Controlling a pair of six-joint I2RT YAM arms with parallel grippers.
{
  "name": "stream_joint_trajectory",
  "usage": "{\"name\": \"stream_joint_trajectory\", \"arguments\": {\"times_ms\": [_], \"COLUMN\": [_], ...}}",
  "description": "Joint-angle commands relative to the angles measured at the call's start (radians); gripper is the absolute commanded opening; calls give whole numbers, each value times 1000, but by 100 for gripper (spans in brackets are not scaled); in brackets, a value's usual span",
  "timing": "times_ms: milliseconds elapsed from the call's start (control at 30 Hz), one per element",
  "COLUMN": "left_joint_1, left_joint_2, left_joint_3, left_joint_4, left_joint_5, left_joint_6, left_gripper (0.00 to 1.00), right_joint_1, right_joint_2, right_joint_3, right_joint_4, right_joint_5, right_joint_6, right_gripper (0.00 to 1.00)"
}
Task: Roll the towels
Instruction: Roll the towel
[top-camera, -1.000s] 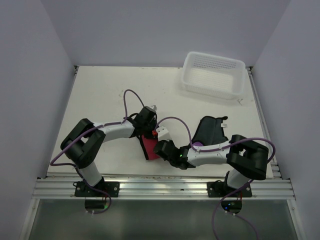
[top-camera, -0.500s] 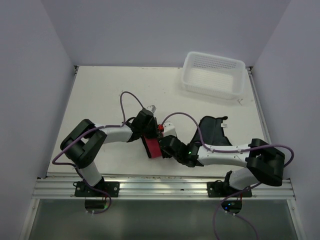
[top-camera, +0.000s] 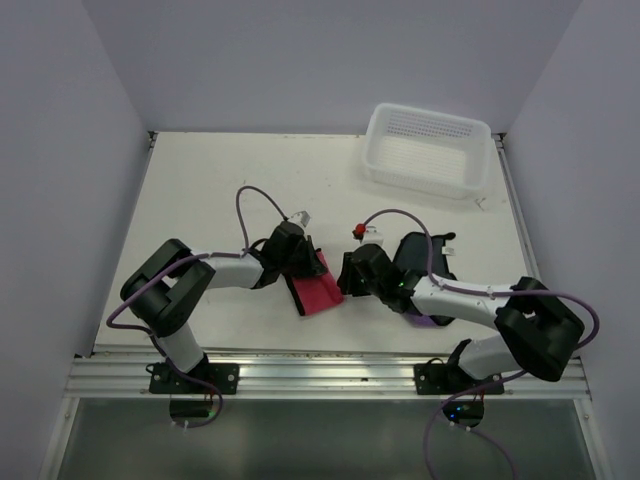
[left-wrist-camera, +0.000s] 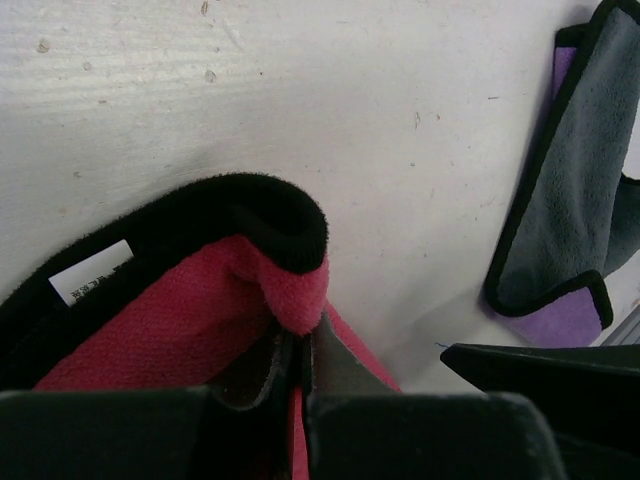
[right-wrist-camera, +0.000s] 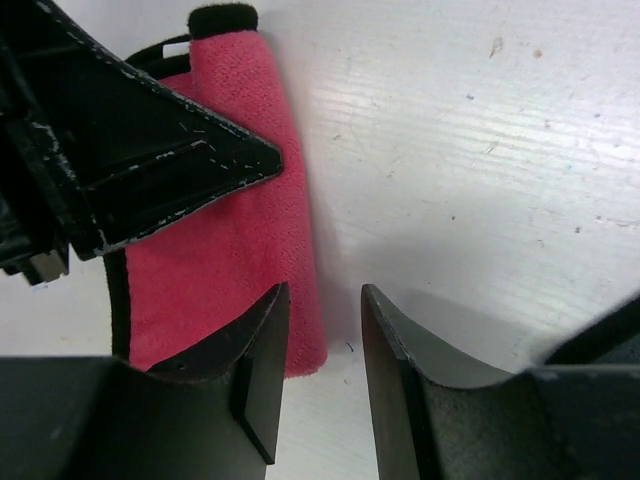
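Fuzzy black-edged pink-red towel (left-wrist-camera: 190, 320)

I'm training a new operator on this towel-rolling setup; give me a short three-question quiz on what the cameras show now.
1. True or false: the left tool is shut on the pink-red towel.
2. What does the right tool hold? A) the pink-red towel B) the purple towel C) nothing
3. Fill in: the white basket sits at the table's far ____ corner, seen from the robot.

Key: 1 true; 2 C, its jaws stand apart astride the pink-red towel's edge; 3 right.
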Motion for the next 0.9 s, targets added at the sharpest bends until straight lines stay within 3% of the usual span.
{"name": "stream_joint_trajectory", "arguments": {"times_ms": [0,533,667,733,867], "left_joint_1": [5,5,4,5,20], "left_joint_2": [24,17,17,10,-26], "left_joint_3": [-34,-61,-60,-51,6], "left_joint_4": [-26,-10,-12,-27,-87], "left_joint_5": [-37,-48,-53,-56,-59], "left_joint_6": [11,1,-8,-8,15], "left_gripper": [0,0,0,2,27], "right_joint_1": [-29,-48,-46,-46,-48], "right_joint_2": [41,132,147,149,144], "right_joint_3": [-20,-86,-97,-100,-100], "right_joint_4": [107,197,214,216,207], "right_joint_5": [-127,-199,-198,-195,-169], "right_joint_6": [73,112,110,106,89], "right_gripper": [38,37,19,6,0]}}
